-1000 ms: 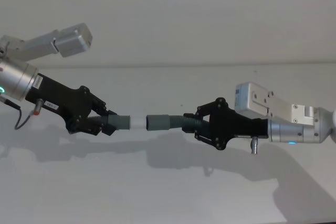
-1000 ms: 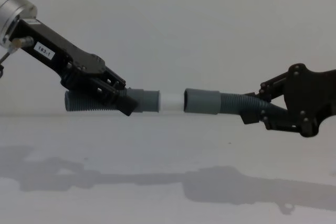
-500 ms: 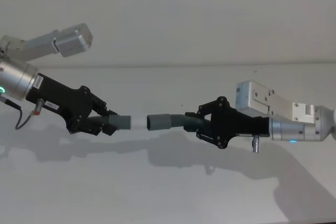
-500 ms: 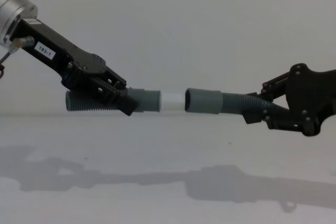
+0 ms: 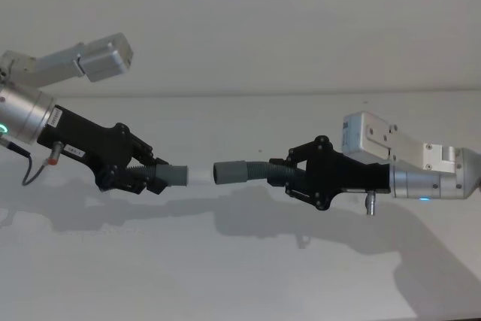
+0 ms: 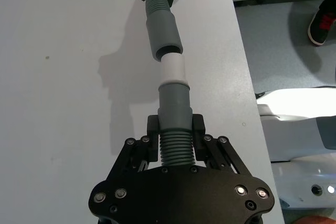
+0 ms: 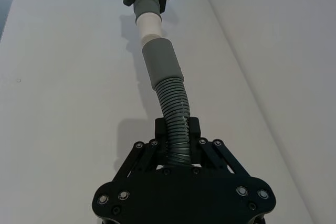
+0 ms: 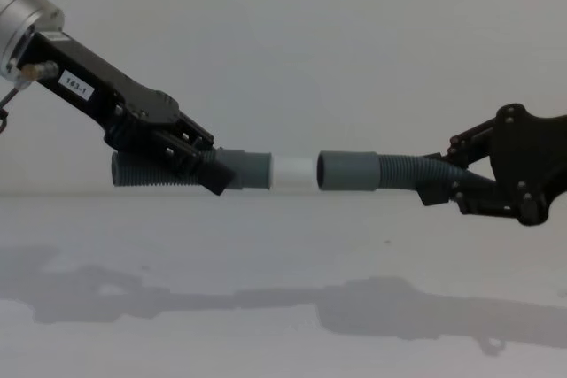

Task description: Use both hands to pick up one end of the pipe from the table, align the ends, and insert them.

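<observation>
Above white table point(image 8: 266, 307), both grippers' hose ends point(image 8: 306, 171) are slightly apart.

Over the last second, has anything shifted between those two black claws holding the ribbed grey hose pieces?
The right gripper has drawn back slightly toward the robot's right, carrying its ribbed dark grey hose piece along, so its wide grey sleeve stands a bit farther from the white tip of the other piece. The left gripper stayed put, still clamped on its ribbed hose piece. Both pieces remain above the white table.
</observation>
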